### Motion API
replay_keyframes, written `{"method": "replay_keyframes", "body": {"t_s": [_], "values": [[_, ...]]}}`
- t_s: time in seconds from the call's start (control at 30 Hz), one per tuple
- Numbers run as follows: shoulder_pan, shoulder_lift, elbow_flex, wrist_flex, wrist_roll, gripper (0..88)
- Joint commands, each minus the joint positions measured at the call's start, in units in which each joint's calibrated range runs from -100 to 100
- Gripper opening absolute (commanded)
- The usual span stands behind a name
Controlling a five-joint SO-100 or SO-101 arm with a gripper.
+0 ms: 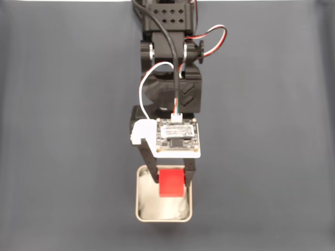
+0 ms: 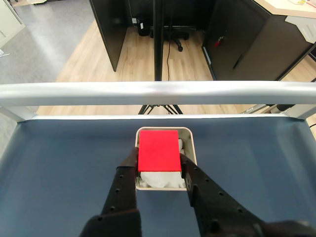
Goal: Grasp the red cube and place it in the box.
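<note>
The red cube (image 1: 171,182) (image 2: 158,150) is held between my gripper's black fingers, hanging over the box. My gripper (image 1: 171,180) (image 2: 158,165) is shut on it, one finger on each side face. The box (image 1: 141,201) (image 2: 192,146) is a small white square container with rounded corners, lined with crumpled white tissue, lying on the dark mat directly under the cube. In the fixed view the cube covers the upper middle of the box; in the wrist view it covers most of the box's inside. Whether the cube touches the tissue is unclear.
The arm (image 1: 170,63) reaches down from the top centre of the fixed view, with a white circuit board (image 1: 178,137) on its wrist. A silver rail (image 2: 158,93) runs along the table's far edge in the wrist view. Dark mat surrounds the box on all sides.
</note>
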Motion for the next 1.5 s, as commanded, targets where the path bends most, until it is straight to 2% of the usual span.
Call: {"method": "replay_keyframes", "body": {"t_s": [0.0, 1.33, 1.4, 1.47], "values": [[0.82, -0.02, -1.05, -1.93, -0.29, 11.0], [1.53, 5.7, -0.69, -5.78, 0.98, 11.2], [1.53, 5.7, -0.51, -5.78, 1.17, 14.9], [1.67, 5.61, -0.51, -5.45, 1.17, 25.7]]}}
